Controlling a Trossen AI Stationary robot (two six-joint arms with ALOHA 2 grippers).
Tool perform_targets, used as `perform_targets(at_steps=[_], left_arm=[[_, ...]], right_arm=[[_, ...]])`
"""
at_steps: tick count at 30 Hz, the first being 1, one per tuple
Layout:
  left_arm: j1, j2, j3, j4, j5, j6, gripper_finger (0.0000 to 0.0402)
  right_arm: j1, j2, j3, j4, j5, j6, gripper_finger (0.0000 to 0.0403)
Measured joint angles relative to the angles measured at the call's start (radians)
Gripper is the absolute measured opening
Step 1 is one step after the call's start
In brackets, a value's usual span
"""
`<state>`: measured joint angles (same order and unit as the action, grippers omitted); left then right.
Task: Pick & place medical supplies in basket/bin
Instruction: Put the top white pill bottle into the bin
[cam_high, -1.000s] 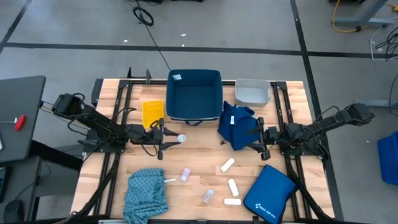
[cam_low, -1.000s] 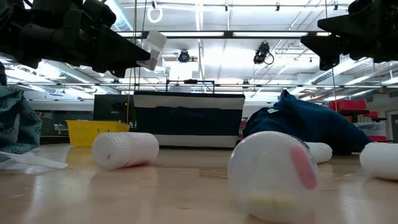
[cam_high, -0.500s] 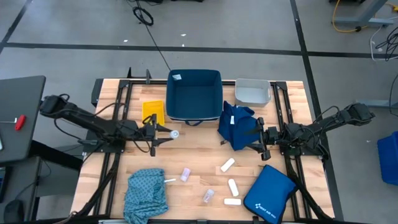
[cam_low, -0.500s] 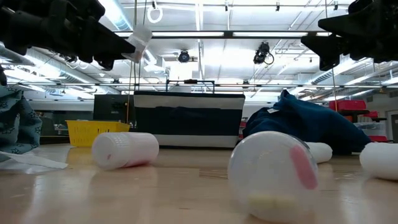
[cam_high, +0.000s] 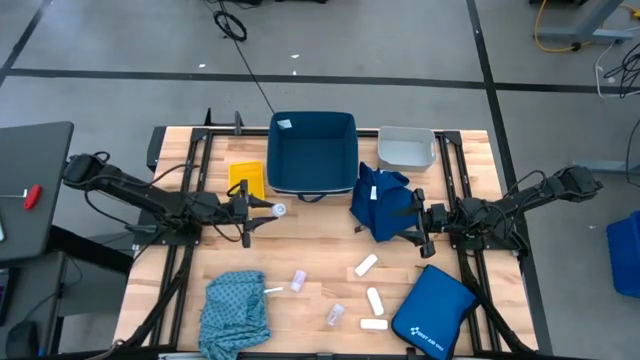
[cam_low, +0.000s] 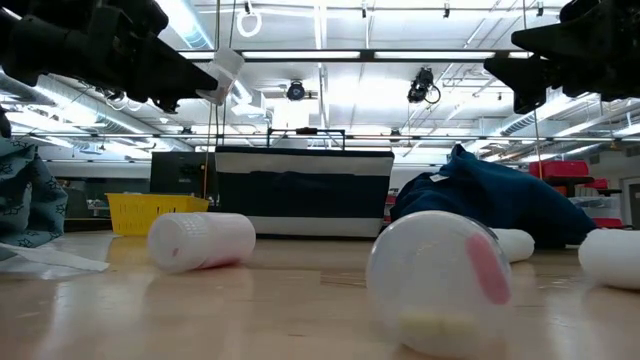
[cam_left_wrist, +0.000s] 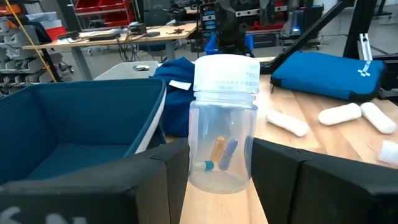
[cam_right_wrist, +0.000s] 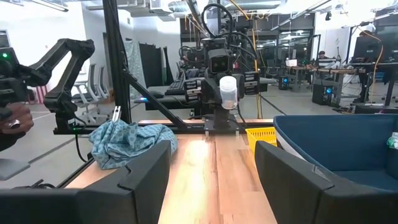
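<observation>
My left gripper (cam_high: 262, 209) is shut on a clear vial (cam_high: 278, 210) with a white cap, in the air just in front of the yellow tub (cam_high: 246, 180) and left of the navy tub (cam_high: 312, 152). It also shows in the low view (cam_low: 222, 75). My right gripper (cam_high: 412, 222) is open and empty beside the dark blue cloth (cam_high: 380, 203), which lies bunched on the table. The pale grey tub (cam_high: 406, 147) stands at the far right. The teal cloth (cam_high: 235, 308), two vials (cam_high: 298, 281) (cam_high: 335, 315) and white packets (cam_high: 366, 264) (cam_high: 374, 300) lie on the near half. My left gripper pinches the vial's clear lower body (cam_left_wrist: 214, 177) between its two fingers (cam_left_wrist: 166, 171), one on each side. The fingers come in level, pointing toward the table's right. The vial stands about upright with its white cap (cam_left_wrist: 225, 73) up, lifted clear of the table.
A flat royal-blue zip pouch (cam_high: 432, 312) lies at the near right. A vial (cam_low: 440, 285) and a white packet (cam_low: 200, 241) lie close to the low camera. A person's hand (cam_right_wrist: 12, 121) shows beyond the table in the right wrist view.
My left gripper has carried the vial up and toward the table's far left, closer to the yellow tub, most of it in the first half second. The vial stays in the hold. My right gripper has kept still.
</observation>
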<state>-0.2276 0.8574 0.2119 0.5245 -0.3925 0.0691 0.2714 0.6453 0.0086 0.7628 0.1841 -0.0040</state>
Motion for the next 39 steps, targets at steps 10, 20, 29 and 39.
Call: perform_targets(at_steps=[10,20,29,39], left_arm=[[0.000,0.000,0.000,-0.009,-0.021,0.001,0.0146],[0.000,0.000,0.000,-0.016,-0.021,-0.001,0.0146],[0.000,-0.063,0.000,-0.155,-0.178,-0.063,0.0146],[0.000,-0.316,0.000,-0.485,-0.394,-0.224,0.0146]], right_arm=[[0.000,0.000,0.000,-0.001,0.000,0.000,0.0243],[0.000,0.000,0.000,-0.001,0.000,0.000,0.0243],[0.000,0.000,0.000,-0.004,0.000,0.001,0.0243],[0.000,0.000,0.000,-0.028,0.000,0.015,0.0243]])
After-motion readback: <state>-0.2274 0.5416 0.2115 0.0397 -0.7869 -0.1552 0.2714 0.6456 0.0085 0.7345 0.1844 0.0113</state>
